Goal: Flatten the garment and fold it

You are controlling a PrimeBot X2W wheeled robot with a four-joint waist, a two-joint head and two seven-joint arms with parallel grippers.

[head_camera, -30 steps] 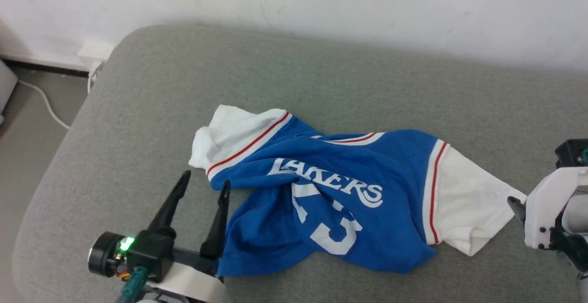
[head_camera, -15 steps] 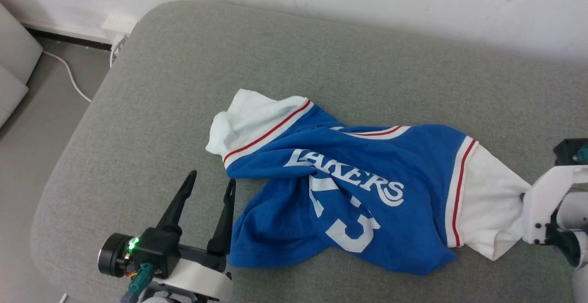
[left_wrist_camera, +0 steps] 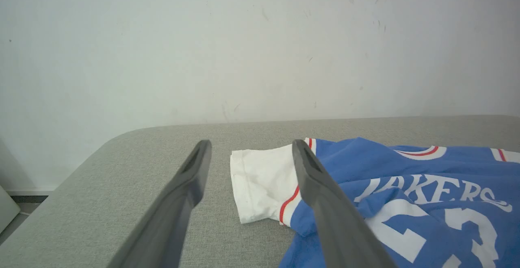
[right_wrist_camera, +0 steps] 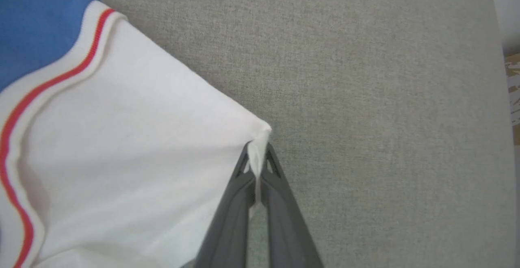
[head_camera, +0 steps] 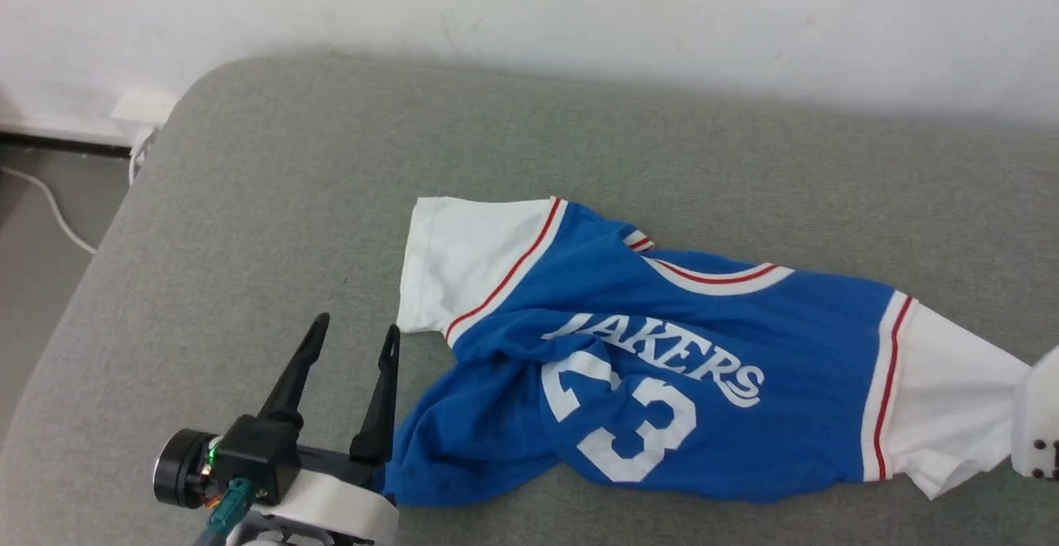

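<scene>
Blue shirt is stretched longer across the grey cushion than a second ago. Head camera shifted too, so ignore the overall frame offset. Left-side sleeve was bunched up; now it lies flat and squared off. Right gripper stood released just off the tip of the right-side sleeve a second ago. It's now clenched on that sleeve's white corner, cloth pinched between the fingers. Left gripper is unchanged: fingers spread apart, gripping nothing, its right finger close against the shirt's lower edge. Can't tell if it touches.

Head view cuts the right gripper off at the frame edge. First letter of the lettering is half lost in a crease. In the left wrist view one finger covers part of the sleeve seam, and the shirt runs off the frame's right side.

Shirt lies front up on the cushion, mid to right. White sleeves, red stripe trim, white "23" readable under the lettering. Upper half is fairly flat. Lower left part is rumpled, with folds running toward the hem.
</scene>
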